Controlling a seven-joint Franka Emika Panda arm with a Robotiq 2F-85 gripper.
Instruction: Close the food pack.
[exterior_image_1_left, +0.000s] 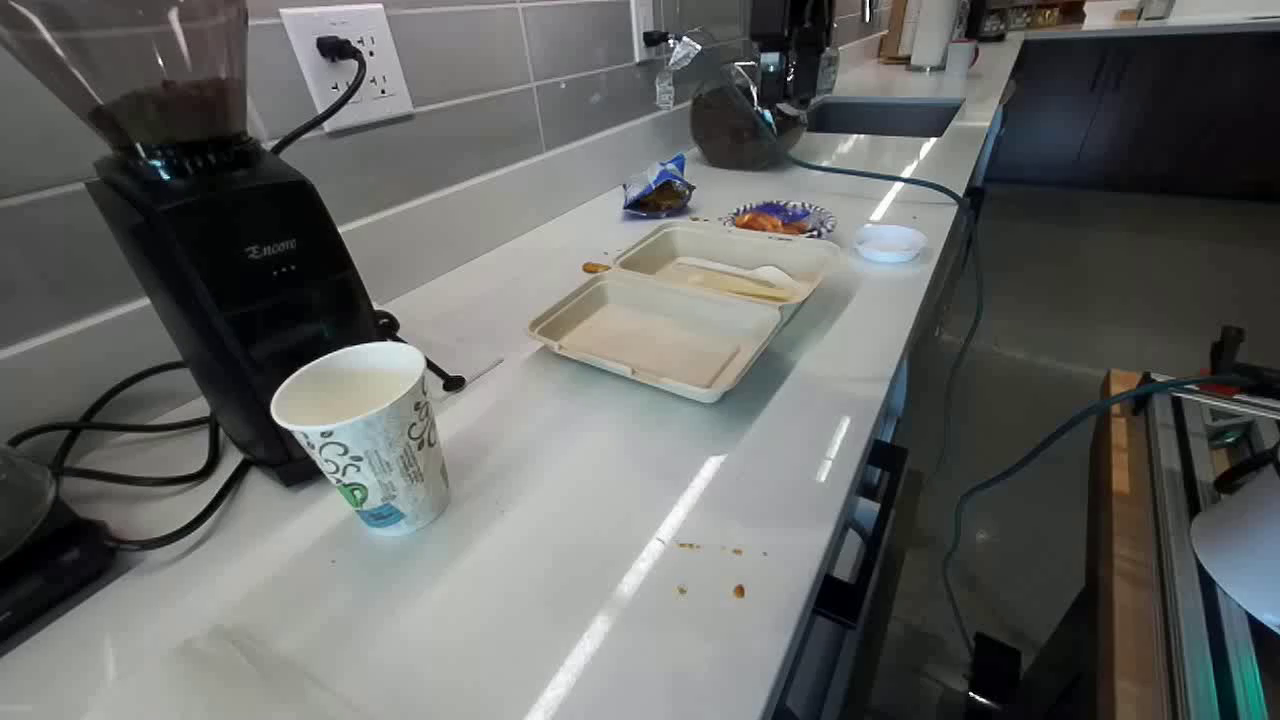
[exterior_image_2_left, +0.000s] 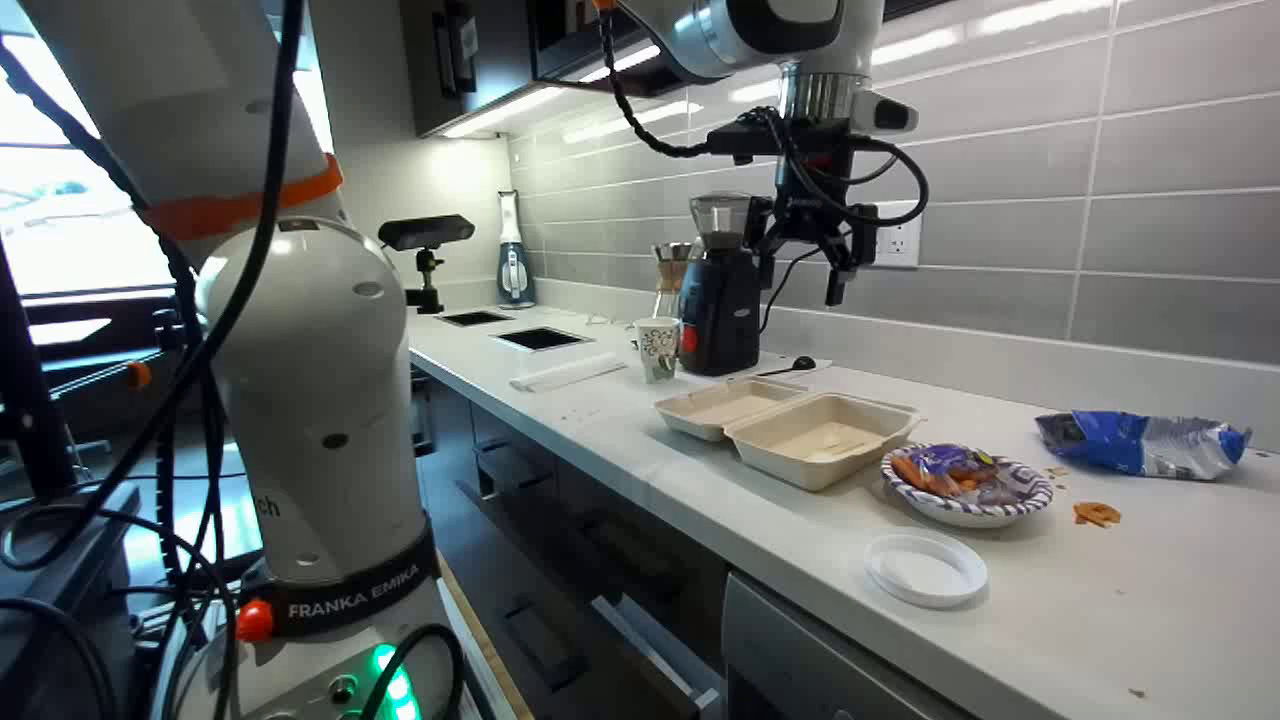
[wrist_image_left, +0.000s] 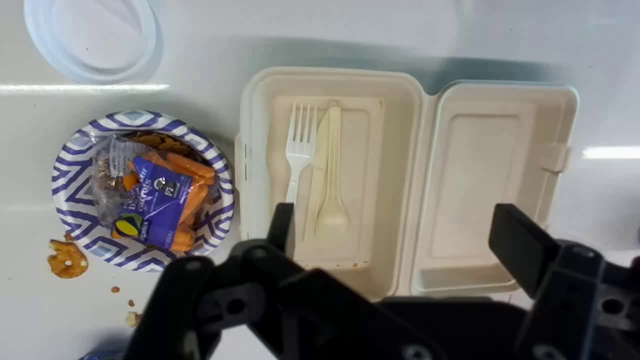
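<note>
The food pack (wrist_image_left: 424, 175) is seen lying open on the countertop (exterior_image_1_left: 560, 480), its two halves spread side by side and joined along the hinge. In the deeper half, a white fork (wrist_image_left: 301, 145), a pale knife (wrist_image_left: 315, 197) and a pale spoon (wrist_image_left: 333, 215) are laid lengthwise. The gripper (exterior_image_2_left: 801, 287) is held well above the countertop, its jaws parted wide and released; in the wrist view, part of each half is covered by one of them. Just beside the deeper half, a patterned paper bowl (wrist_image_left: 75, 185) is placed (whether the two touch cannot be told), and in it a bag of carrots (wrist_image_left: 165, 200) is contained. A round white lid or dish (exterior_image_2_left: 925, 570) is set near the bowl, and a crumpled blue bag (exterior_image_2_left: 1140, 445) is seen close to the tiled wall (exterior_image_2_left: 1180, 230). On the side of the shallower half, a paper cup (exterior_image_1_left: 385, 460) is stood upright near a black coffee grinder (exterior_image_1_left: 240, 290), and crumbs (exterior_image_1_left: 739, 591) are scattered over the countertop.
</note>
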